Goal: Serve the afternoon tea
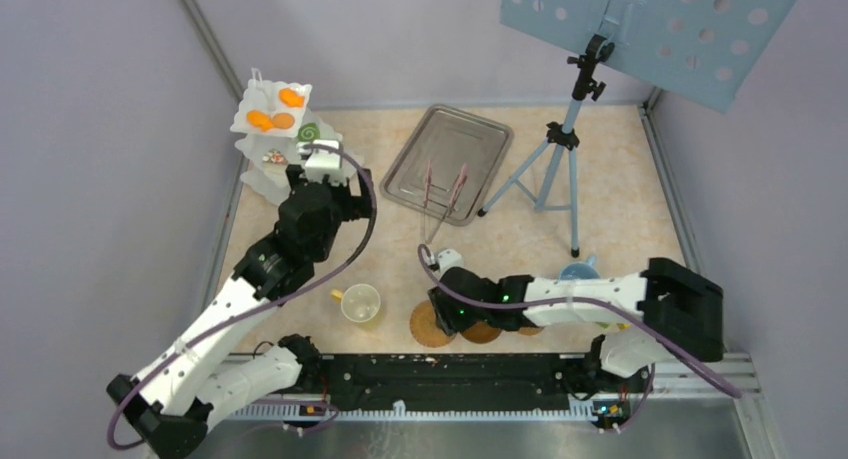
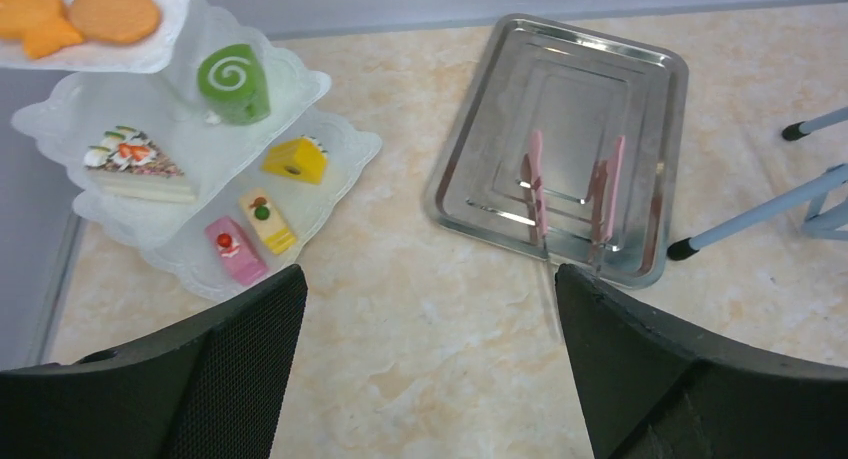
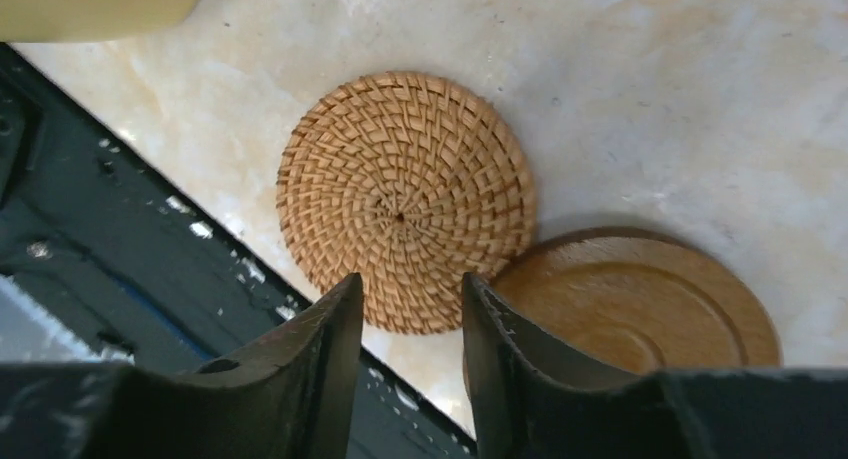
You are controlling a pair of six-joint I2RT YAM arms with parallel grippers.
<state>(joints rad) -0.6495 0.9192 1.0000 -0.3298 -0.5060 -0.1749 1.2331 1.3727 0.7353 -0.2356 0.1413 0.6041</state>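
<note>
The white three-tier stand (image 1: 262, 144) stands at the back left and carries orange biscuits (image 2: 113, 15), a green swirl roll (image 2: 233, 82), a yellow wedge (image 2: 296, 159) and a pink slice (image 2: 235, 250). My left gripper (image 2: 430, 289) hovers just right of the stand, open wide and holding nothing. Near the front edge lie a woven coaster (image 3: 405, 199) and a wooden coaster (image 3: 640, 299), touching each other. My right gripper (image 3: 412, 294) hangs over the woven coaster's near rim, its jaws partly apart with nothing between them. A yellow cup (image 1: 361, 303) sits left of the coasters.
A metal tray (image 1: 447, 162) with pink tongs (image 1: 443, 189) lies at the back centre. A tripod (image 1: 560, 154) with a perforated blue board stands at the back right. A blue cup (image 1: 580, 271) shows behind the right arm. The black rail (image 1: 450, 379) runs along the near edge.
</note>
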